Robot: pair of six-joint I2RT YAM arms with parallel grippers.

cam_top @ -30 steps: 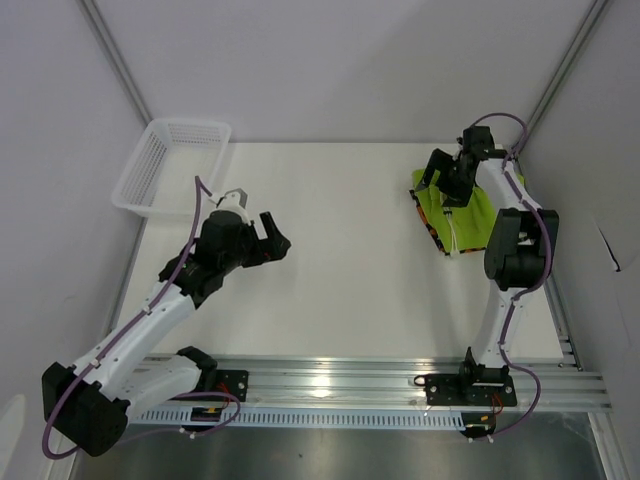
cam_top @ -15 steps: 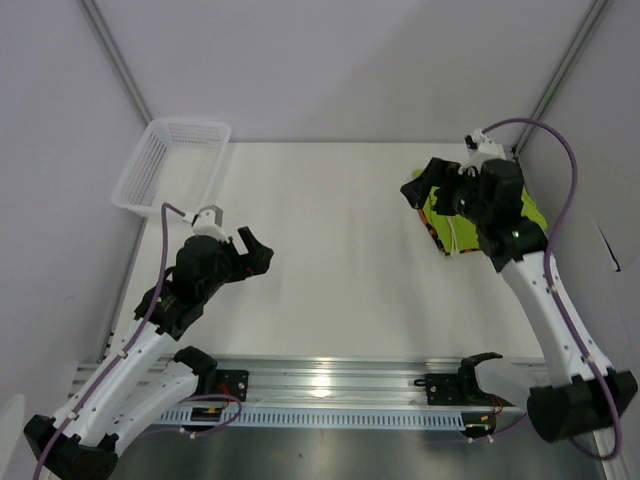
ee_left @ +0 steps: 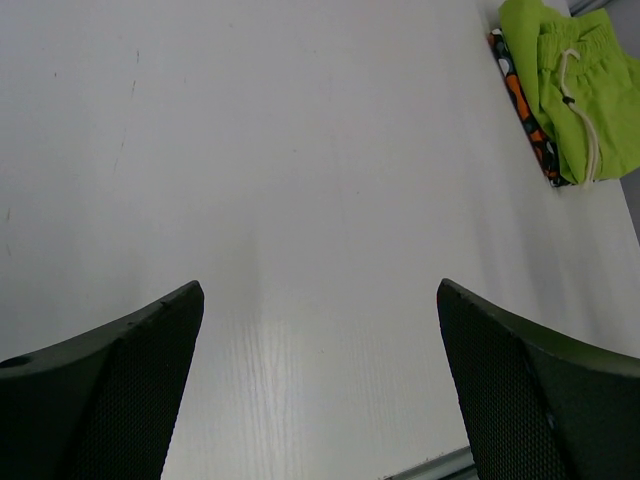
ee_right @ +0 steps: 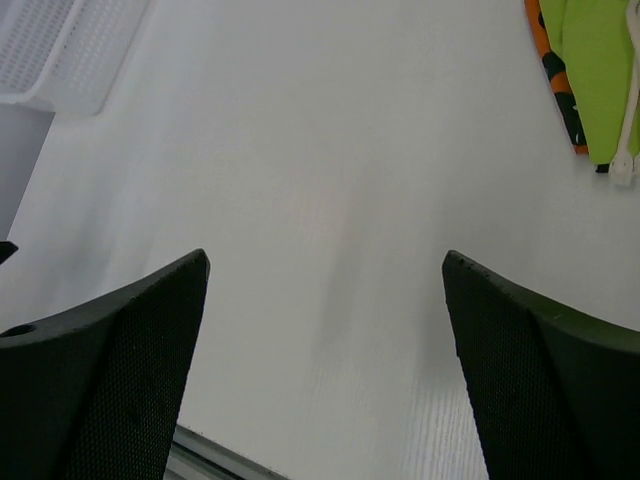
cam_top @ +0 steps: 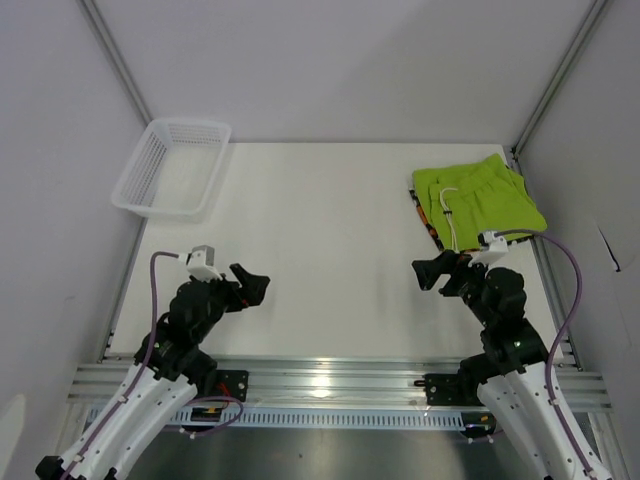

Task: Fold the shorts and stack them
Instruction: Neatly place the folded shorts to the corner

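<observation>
The lime green shorts (cam_top: pixel 487 199) lie folded at the table's far right, white drawstring showing, on top of the camo shorts (cam_top: pixel 424 222), of which only an orange and black edge peeks out at the left. Both pairs also show in the left wrist view, green (ee_left: pixel 580 90) over camo (ee_left: pixel 525 110), and in the right wrist view, green (ee_right: pixel 600 70) over camo (ee_right: pixel 555 70). My left gripper (cam_top: pixel 250 285) hangs open and empty near the front left. Just in front of the stack, my right gripper (cam_top: pixel 428 272) is open and empty, apart from the fabric.
A white mesh basket (cam_top: pixel 170 166) stands at the far left corner, also visible in the right wrist view as the basket (ee_right: pixel 60 55). A metal rail (cam_top: pixel 330 380) runs along the near edge. Grey walls close in both sides.
My right arm has let go of the stack and pulled back toward the near edge, uncovering the shorts. My left arm has also drawn back toward its base.
</observation>
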